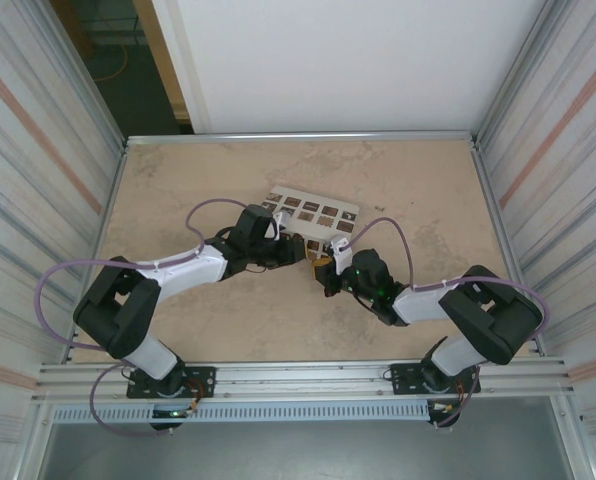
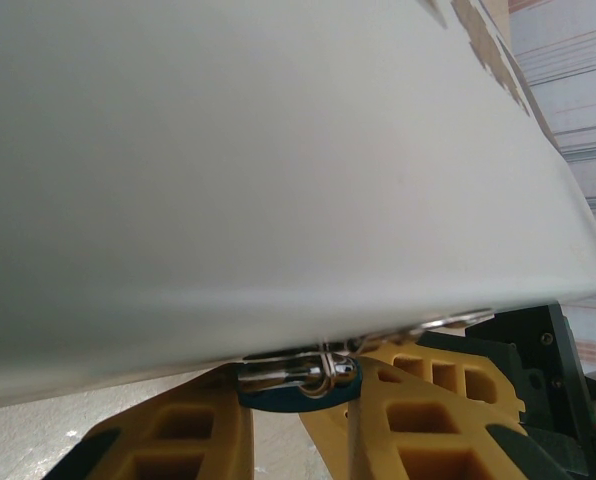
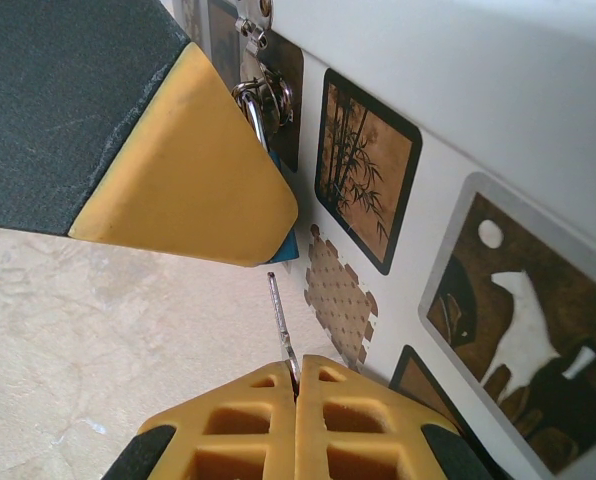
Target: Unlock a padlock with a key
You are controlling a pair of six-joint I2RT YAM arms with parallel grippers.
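Carefully now: your left fingers (image 2: 168,440) pinch the padlock (image 2: 298,396), one yellow pad on each side of its blue body. It hangs against the lower edge of the box (image 2: 278,150), its shackle (image 2: 300,372) hooked through the box's clasp. Hold that grip firm, so the body cannot swing when the key pushes in.

From the right wrist, the padlock (image 3: 290,244) is a sliver of blue at the tip of the left finger. The key (image 3: 281,322) points up at it, leaning toward 11 o'clock, and the lock sits at about 1 o'clock from its tip. The tip is just beside the lock; you cannot tell whether it touches. The keyhole is hidden, so I judge you should nudge the tip toward 1 o'clock, line the blade up with the body, and only then push and twist.

Your right fingers (image 3: 238,440) are pressed together on the key's base, leaving most of the blade free.

Expect little forgiveness. The key is thin bare metal that looks easy to tilt in the pads, and the shackle is round, bright and slippery. The pads are yellow, ribbed and look soft. The box is smooth, white and flat-sided, with dark picture squares, and the worktop (image 3: 98,330) is a pale, mottled, stone-like surface.
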